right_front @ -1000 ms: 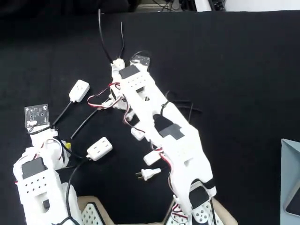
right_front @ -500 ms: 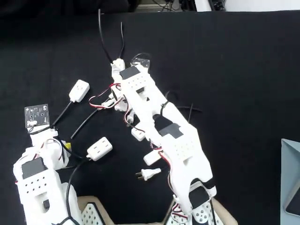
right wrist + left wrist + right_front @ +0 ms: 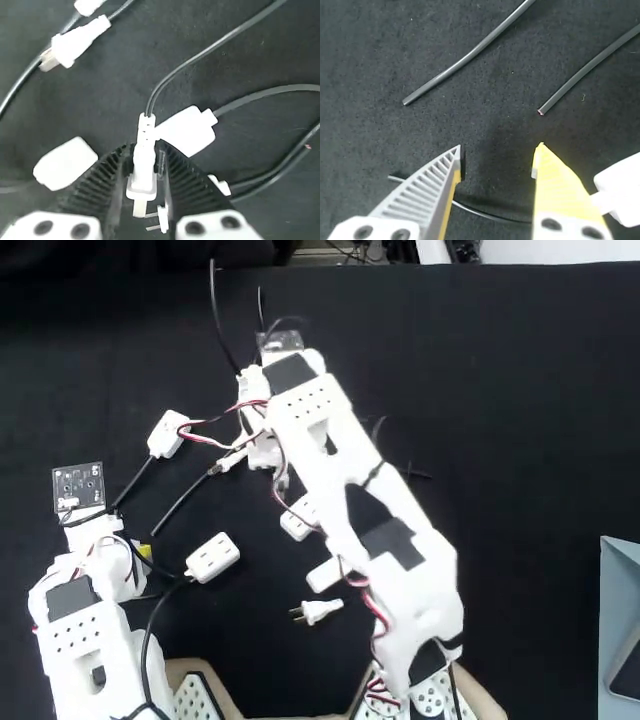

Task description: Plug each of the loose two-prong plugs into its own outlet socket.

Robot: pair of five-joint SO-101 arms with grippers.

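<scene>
Over the last second the right arm has lifted and pushed forward, so its wrist now stands above the spot where a plug lay; the left arm, the sockets and the loose plug have kept their places. The right jaws are clamped on a white plug, one jaw on each flat side. Its prongs point back toward the wrist and its black cord runs away beyond the tips. Just past the tips, off to one side and close to the held plug, lies a white block with its own cord. On the other side of the jaws lies a second white block, apart from them. Well beyond the tips rests another plug. Seen from above, one socket lies off to the side of the right jaws. A second socket and the loose plug lie far behind them, nearer the arm's base. The left jaws are apart over the black table, holding nothing. Two cut cord ends lie beyond their tips, and a thin cord passes beneath them.
</scene>
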